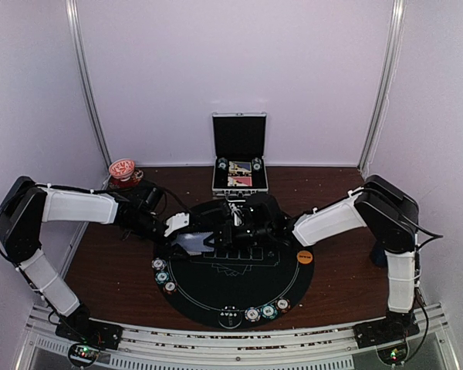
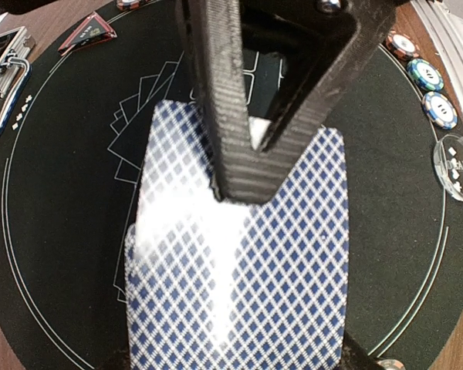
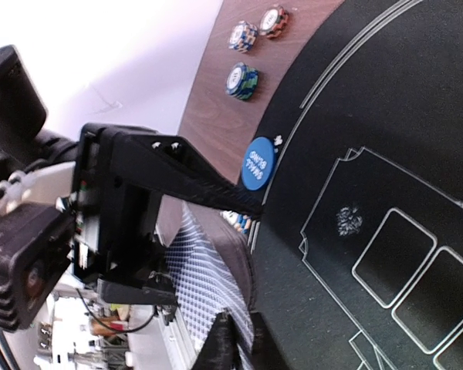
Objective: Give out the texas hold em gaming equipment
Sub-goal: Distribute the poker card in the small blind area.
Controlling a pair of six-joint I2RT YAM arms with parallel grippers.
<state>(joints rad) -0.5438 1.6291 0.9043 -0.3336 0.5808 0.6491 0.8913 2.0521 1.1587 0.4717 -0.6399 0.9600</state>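
- Our left fingers (image 2: 224,100) pinch a small stack of playing cards (image 2: 239,293), blue-diamond backs up, above the black mat (image 2: 62,254).
- Our right fingers (image 3: 220,347) stand narrow at the cards' edge; we cannot tell whether they grip.
- We see poker chips (image 2: 428,75) along the mat's rim, and the blue button disc (image 3: 258,163) at its edge by the tabletop (image 3: 216,100).

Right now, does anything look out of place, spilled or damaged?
Nothing spilled or damaged. The cards clamped in the left gripper look slightly uneven: a lower card's edge seems to jut past the top one in the left wrist view.
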